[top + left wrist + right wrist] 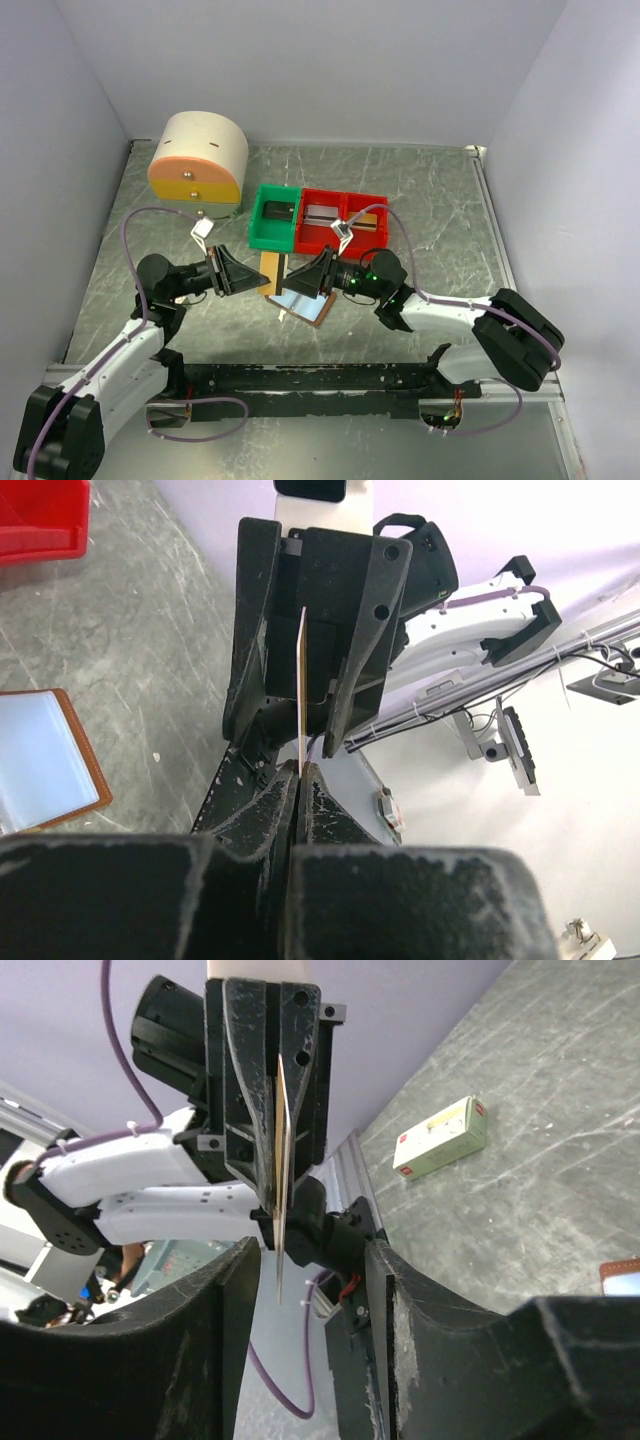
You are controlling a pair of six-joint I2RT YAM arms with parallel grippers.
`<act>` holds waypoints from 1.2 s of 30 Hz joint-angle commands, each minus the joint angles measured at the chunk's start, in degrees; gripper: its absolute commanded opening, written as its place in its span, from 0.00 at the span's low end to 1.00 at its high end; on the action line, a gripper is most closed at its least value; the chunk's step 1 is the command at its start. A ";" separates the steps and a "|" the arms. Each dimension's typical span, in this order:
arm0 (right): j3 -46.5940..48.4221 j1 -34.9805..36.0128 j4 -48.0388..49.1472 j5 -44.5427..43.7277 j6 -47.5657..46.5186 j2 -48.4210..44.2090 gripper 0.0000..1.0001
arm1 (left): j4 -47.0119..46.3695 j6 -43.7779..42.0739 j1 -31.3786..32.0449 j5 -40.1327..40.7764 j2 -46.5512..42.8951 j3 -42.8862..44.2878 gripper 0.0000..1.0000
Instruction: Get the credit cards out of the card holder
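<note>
**Top external view:** the left fingers (235, 272) and the right fingers (312, 272) face each other tip to tip above the desk (450, 210), just in front of the green bin (273, 217) and the red bin (345, 222); 1 credit card (270, 268) sits between them, clear of the card holder (305, 306); its longer side appears to run across the line joining the 2 arms; the card holder lies open and flat on the desk, below the card and nearer the right arm, with a pale-blue panel showing.

**Left wrist view:** the left fingers (265, 815) are pressed together on the near edge of the credit card (302, 680), which shows edge-on as a thin line; the card points straight into the gap of the right fingers (365, 620), which stand on either side of it; no contact is visible; the card holder (45, 765) lies on the desk to the left.

**Right wrist view:** the right fingers (225, 1320) are spread, with a gap on each side of the credit card (281, 1150); the card sits nearer the left-hand finger of this view; its far edge is pinched by the left fingers (250, 1080); a white-and-red box (440, 1138) lies on the desk beyond.

**Judgement:** the step appears to be a hand-over from left to right; the coming closure depends on the card lying parallel to the right fingers; because the card is off-centre, 1 finger is likely to touch first and push it sideways.
</note>
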State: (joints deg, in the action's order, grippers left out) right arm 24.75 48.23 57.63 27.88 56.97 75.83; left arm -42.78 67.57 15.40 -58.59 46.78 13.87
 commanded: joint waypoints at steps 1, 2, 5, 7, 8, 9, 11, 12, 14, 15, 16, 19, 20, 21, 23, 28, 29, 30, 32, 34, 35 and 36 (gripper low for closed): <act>0.40 0.54 7.70 -1.60 2.69 0.84 0.46 | -5.61 0.60 1.42 -1.06 0.07 -0.61 0.07; 0.39 0.59 8.42 -2.05 3.15 1.22 0.45 | -5.35 0.33 1.82 -0.68 -0.05 -0.79 0.07; 0.70 0.70 9.97 -3.70 4.82 2.49 0.44 | -5.03 -0.49 3.20 0.50 -0.17 -1.28 0.07; 1.09 0.88 11.88 -3.90 6.10 3.71 0.41 | -4.96 -0.69 3.92 1.11 0.52 -1.21 0.07; 1.35 1.01 12.82 -3.51 6.53 4.43 0.38 | -5.87 -0.41 4.20 1.45 0.84 -1.26 0.07; 1.61 1.11 13.80 -2.85 7.01 5.28 0.34 | -6.50 -0.08 4.46 1.86 0.99 -1.34 0.07; 1.59 1.27 16.09 -1.80 7.84 6.52 0.28 | -6.99 0.18 4.71 2.81 0.99 -1.62 0.07; 1.41 1.26 16.98 -1.70 8.23 6.82 0.27 | -6.87 0.11 4.73 3.12 0.88 -1.77 0.07; 1.18 1.27 17.00 -1.69 8.17 6.73 0.26 | -6.23 -0.16 4.73 3.66 0.45 -1.95 0.07; 1.18 1.28 16.24 -1.75 7.86 6.46 0.25 | -5.61 -0.42 4.73 3.92 0.13 -2.00 0.07; 1.23 1.30 15.36 -1.85 7.52 6.00 0.24 | -4.83 -0.63 4.75 4.26 -0.26 -1.94 0.07; 1.53 1.26 13.45 -1.24 6.61 5.35 0.19 | -3.06 -1.16 4.82 5.20 -1.51 -2.00 0.07; 1.48 1.30 13.40 -1.18 6.58 5.19 0.19 | -2.97 -1.13 4.82 5.35 -1.78 -2.07 0.07; 1.36 1.26 13.65 -1.05 6.70 5.20 0.18 | -2.58 -1.27 4.82 5.47 -2.19 -2.09 0.07; 1.47 1.26 14.33 -0.43 7.02 5.32 0.17 | -1.83 -1.47 4.82 5.79 -2.68 -2.09 0.07; 1.51 1.34 16.66 0.94 8.21 5.96 0.06 | -1.60 -1.53 4.82 5.33 -2.57 -2.21 0.07; 1.44 1.31 16.94 0.93 8.42 6.07 0.04 | -1.79 -1.36 4.82 5.47 -2.68 -2.45 0.07; 1.44 1.28 16.80 0.75 8.39 5.95 0.02 | -2.02 -1.14 4.82 5.64 -2.97 -2.73 0.07; 1.43 1.30 15.17 0.40 7.82 5.42 0.00 | -1.13 -1.17 4.82 6.12 -3.47 -2.79 0.07; 1.54 1.27 12.47 -0.31 6.71 4.49 0.00 | 1.34 -2.22 4.82 6.60 -3.91 -2.44 0.10; 1.46 1.27 11.47 -0.69 6.32 3.98 0.00 | 2.68 -2.93 4.82 6.76 -4.16 -2.11 0.15; 1.40 1.21 10.73 -0.98 6.05 3.56 0.00 | 4.32 -3.75 4.82 6.93 -4.52 -1.76 0.19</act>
State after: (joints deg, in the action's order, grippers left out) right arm 25.21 49.25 70.32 27.66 64.82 81.67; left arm -42.70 66.54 19.99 -53.30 43.57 11.55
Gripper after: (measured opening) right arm 0.010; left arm 0.134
